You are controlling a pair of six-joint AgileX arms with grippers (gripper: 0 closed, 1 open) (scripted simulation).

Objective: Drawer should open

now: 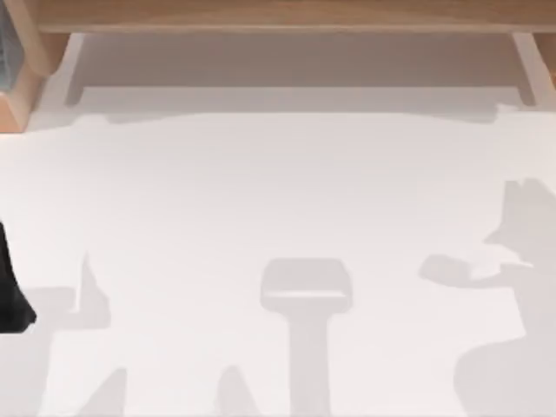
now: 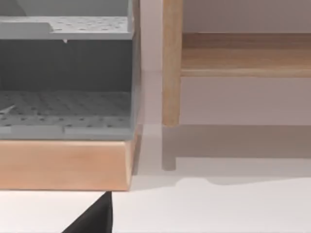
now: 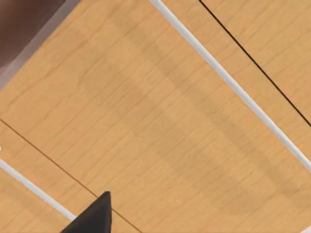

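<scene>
Left gripper (image 2: 95,216) appears in its own wrist view as one black wedge low over the flat white table (image 2: 218,208). It touches nothing and holds nothing that I can see, and I cannot tell whether it is spread or pressed together. The right gripper (image 3: 95,216) shows the same black wedge in the right wrist view, close above a light wooden panel (image 3: 155,126). I cannot tell its state either, or whether it touches the wood.

From above, the white table (image 1: 278,200) carries only soft grey shadows (image 1: 306,287). A long light wooden frame (image 1: 278,13) runs along its far edge. The black left arm (image 1: 10,287) sits at the table's left edge.

In the left wrist view, a grey open-fronted cabinet with perforated shelves (image 2: 63,63) stands on a light wooden plinth (image 2: 63,162) that rests on the table. Just beside it is an upright wooden post (image 2: 171,63). In the top view this cabinet (image 1: 7,48) is at the far left corner. Which of these parts is the drawer I cannot tell.

On the wooden panel under the right gripper, thin white stripes (image 3: 228,80) and a fine black seam (image 3: 252,58) run slantwise.
</scene>
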